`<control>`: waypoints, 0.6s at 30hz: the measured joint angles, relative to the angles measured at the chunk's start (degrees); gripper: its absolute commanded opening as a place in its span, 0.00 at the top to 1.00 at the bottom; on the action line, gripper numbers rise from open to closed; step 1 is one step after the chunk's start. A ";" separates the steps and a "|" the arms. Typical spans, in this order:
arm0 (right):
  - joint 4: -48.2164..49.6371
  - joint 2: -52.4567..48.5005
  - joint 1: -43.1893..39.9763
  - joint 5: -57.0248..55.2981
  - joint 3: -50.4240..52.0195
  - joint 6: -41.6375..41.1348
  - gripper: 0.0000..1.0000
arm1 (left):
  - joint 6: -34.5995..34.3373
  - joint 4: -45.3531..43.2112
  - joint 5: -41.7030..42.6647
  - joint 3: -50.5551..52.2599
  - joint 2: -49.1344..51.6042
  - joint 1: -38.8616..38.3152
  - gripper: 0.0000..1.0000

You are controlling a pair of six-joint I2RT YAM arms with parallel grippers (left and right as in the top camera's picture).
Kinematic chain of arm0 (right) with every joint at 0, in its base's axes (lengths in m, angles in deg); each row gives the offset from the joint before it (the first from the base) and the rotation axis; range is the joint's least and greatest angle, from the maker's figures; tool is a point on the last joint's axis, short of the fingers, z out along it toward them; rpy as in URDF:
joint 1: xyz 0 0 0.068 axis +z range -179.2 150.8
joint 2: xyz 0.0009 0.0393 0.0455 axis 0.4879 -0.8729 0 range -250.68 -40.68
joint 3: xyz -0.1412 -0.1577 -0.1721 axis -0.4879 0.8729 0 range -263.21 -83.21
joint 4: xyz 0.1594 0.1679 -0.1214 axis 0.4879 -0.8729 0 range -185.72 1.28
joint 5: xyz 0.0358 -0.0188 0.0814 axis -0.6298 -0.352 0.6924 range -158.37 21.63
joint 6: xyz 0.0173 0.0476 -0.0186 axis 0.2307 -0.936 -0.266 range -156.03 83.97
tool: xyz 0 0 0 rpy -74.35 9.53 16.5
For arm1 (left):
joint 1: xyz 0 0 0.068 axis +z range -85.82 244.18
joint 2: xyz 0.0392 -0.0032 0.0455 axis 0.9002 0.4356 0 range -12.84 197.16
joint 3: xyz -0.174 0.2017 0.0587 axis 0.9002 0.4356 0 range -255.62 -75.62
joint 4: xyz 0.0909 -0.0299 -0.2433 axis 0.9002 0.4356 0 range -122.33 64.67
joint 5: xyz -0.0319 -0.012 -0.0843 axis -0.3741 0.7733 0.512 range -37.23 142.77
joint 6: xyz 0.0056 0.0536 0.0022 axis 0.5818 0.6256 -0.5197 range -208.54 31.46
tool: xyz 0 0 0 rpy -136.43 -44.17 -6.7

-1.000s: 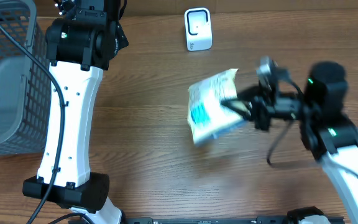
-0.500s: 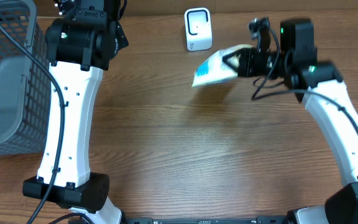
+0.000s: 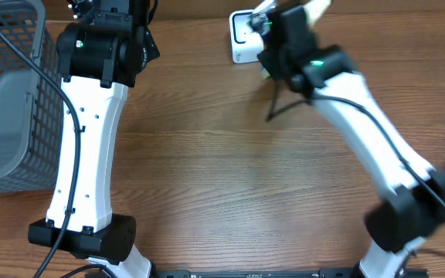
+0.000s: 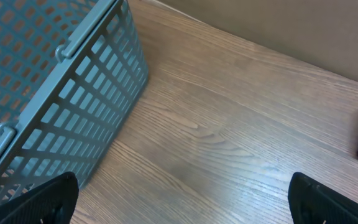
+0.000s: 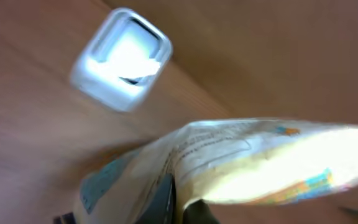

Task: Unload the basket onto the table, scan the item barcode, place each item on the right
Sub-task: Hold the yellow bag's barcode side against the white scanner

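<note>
Overhead: the right arm (image 3: 338,85) reaches to the top centre of the frame, its wrist over the white scanner (image 3: 240,42). Only a pale edge of the packet (image 3: 316,7) shows at the top edge. The step in hand looks like presenting the barcode.

Left wrist: the left gripper (image 4: 182,202) stands wide and empty, near the grey basket (image 4: 55,93) at upper left.

Right wrist: the right gripper (image 5: 169,202) is clamped on the packet at bottom centre. The packet's long axis runs from lower left to the right edge, just below the scanner at upper left. Whether the barcode faces the window I cannot tell. The next move probably calls for turning it that way and holding steady.
</note>
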State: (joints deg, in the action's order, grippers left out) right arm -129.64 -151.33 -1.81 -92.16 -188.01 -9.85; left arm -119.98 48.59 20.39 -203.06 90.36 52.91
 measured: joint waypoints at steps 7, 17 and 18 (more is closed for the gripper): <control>25.07 -12.61 0.31 -22.56 0.35 27.17 0.96 | 0.00 0.00 0.00 0.00 0.00 0.00 0.00; 29.09 -11.98 7.21 -28.46 2.58 44.70 0.96 | 0.00 0.04 0.00 0.00 0.00 0.00 0.00; 29.27 -11.98 7.52 -28.50 3.87 45.53 0.96 | 0.00 0.00 0.00 0.00 0.00 0.00 0.00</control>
State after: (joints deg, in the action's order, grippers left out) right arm -100.38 -163.30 5.71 -120.66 -184.14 35.67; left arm -119.98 48.59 20.39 -203.06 90.36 52.91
